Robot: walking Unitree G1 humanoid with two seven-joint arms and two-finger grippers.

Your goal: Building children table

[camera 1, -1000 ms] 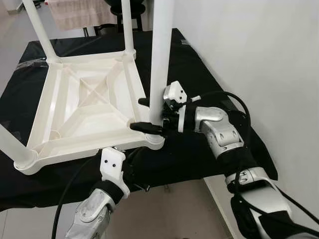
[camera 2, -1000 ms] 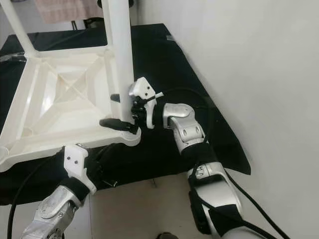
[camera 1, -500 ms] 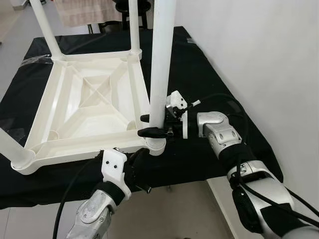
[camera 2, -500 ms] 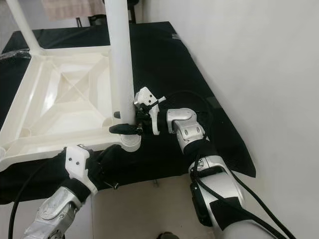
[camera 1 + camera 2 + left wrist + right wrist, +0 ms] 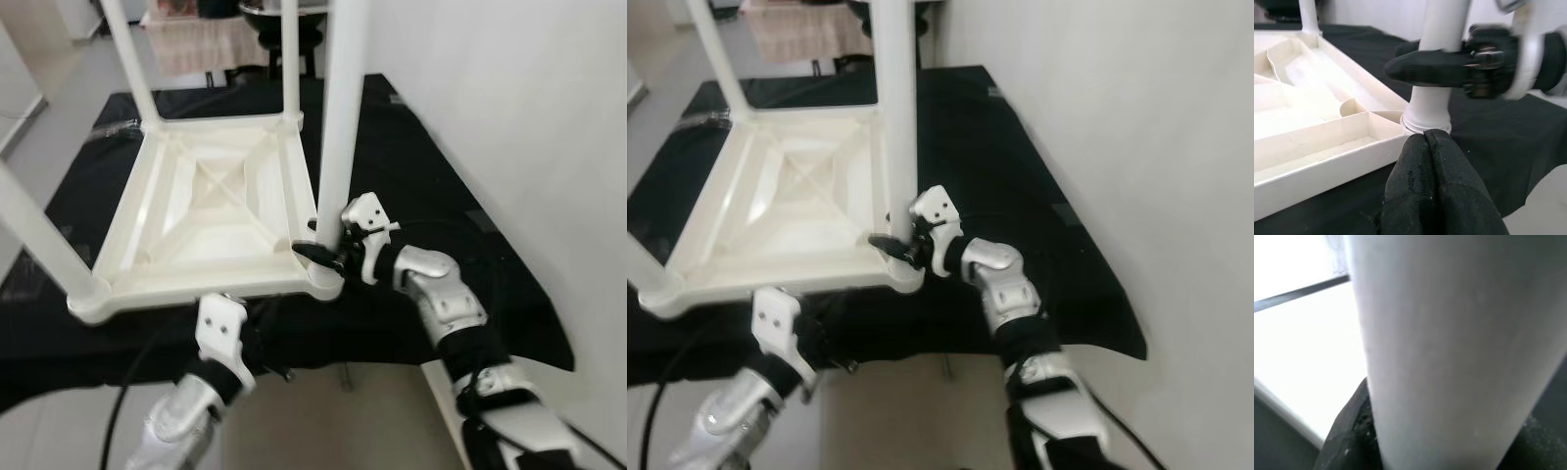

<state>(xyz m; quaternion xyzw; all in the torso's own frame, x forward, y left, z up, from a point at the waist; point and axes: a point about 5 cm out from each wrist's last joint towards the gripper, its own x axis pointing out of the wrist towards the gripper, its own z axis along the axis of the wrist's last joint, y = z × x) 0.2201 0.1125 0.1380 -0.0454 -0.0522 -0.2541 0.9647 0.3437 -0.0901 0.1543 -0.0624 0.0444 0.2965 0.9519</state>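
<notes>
A white plastic children's table (image 5: 211,220) lies upside down on a black cloth, its legs pointing up. My right gripper (image 5: 315,250) is shut on the near right leg (image 5: 338,127), just above its corner socket (image 5: 325,284). One black finger (image 5: 1420,66) crosses the front of that leg. The leg (image 5: 1449,347) sits very close in the right wrist view. My left gripper (image 5: 1425,134) is shut on nothing, its tips right at the base of the same socket, below the table's near edge (image 5: 1327,166).
The black-covered work table (image 5: 441,196) runs beside a white wall (image 5: 529,117) on the right. Three more legs stand up: near left (image 5: 39,235), far left (image 5: 127,59), far right (image 5: 290,54). A cloth-draped piece of furniture (image 5: 201,39) stands behind. Bare floor (image 5: 333,421) lies in front.
The whole picture has shifted as my head moved, showing more of the table. The right gripper keeps its hold low on the leg. The left gripper stays by the near corner.
</notes>
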